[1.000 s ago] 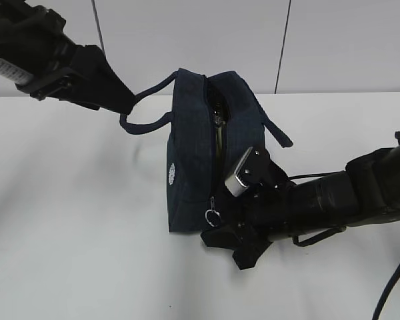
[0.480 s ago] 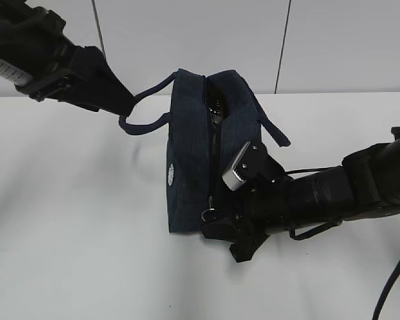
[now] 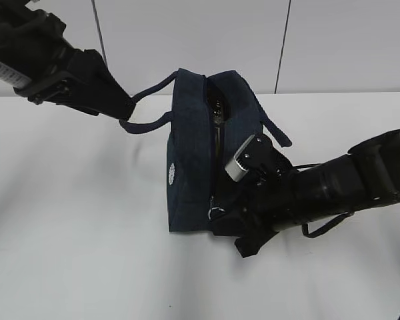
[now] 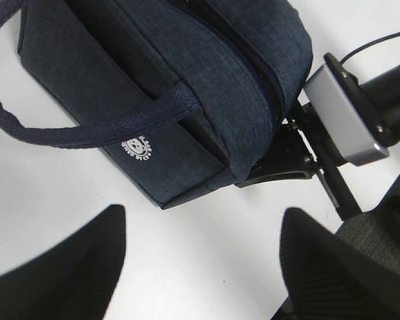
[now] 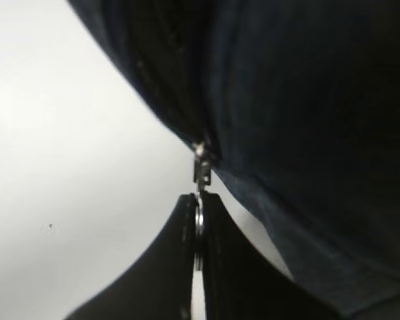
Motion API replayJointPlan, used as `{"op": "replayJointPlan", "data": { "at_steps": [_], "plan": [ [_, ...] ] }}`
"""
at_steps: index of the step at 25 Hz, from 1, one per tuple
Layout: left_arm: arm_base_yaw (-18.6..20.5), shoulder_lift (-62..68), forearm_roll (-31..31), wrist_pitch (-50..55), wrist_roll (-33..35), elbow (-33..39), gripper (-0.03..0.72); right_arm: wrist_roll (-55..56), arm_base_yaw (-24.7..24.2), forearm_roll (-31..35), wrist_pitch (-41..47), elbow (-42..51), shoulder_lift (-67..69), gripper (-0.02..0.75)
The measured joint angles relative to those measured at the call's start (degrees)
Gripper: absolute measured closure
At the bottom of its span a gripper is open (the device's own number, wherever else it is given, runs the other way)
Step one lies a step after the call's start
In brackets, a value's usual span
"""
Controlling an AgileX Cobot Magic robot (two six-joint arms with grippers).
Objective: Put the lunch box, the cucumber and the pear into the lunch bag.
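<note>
The dark navy lunch bag (image 3: pixel 193 160) stands on the white table, its top zipper partly open with a silvery gap (image 3: pixel 217 117). My right gripper (image 3: pixel 219 215) is at the bag's near end, shut on the metal ring pull (image 5: pixel 199 223) of the zipper, seen in the right wrist view (image 5: pixel 199 200). My left gripper (image 3: pixel 123 107) hovers beside the bag's left loop handles (image 4: pixel 87 127); in the left wrist view it (image 4: pixel 203 220) is open with only table between its fingers. The white logo (image 4: pixel 137 147) faces left. The lunch box, cucumber and pear are out of view.
A white tabletop (image 3: pixel 73 233) surrounds the bag, with a pale panelled wall (image 3: pixel 187 40) behind it. My right arm and its wrist camera housing (image 3: pixel 243 163) lie against the bag's right side. A second handle (image 3: pixel 277 133) hangs off the bag's right.
My right arm has lifted a little and pressed closer to the bag's near end, and has just shut on the ring pull. The bag and left arm have barely moved.
</note>
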Motion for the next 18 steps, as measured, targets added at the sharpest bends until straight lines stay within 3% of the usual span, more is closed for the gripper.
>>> {"op": "replayJointPlan", "data": {
  "at_steps": [9,18],
  "plan": [
    [0.0,0.0,0.1,0.1,0.0,0.0,0.201,17.7,0.0,-14.0,-0.3,0.0,-7.8,0.754],
    [0.0,0.0,0.1,0.8,0.0,0.0,0.201,20.8,0.0,-16.4,-2.0,-2.2,-14.6,0.754]
  ]
}}
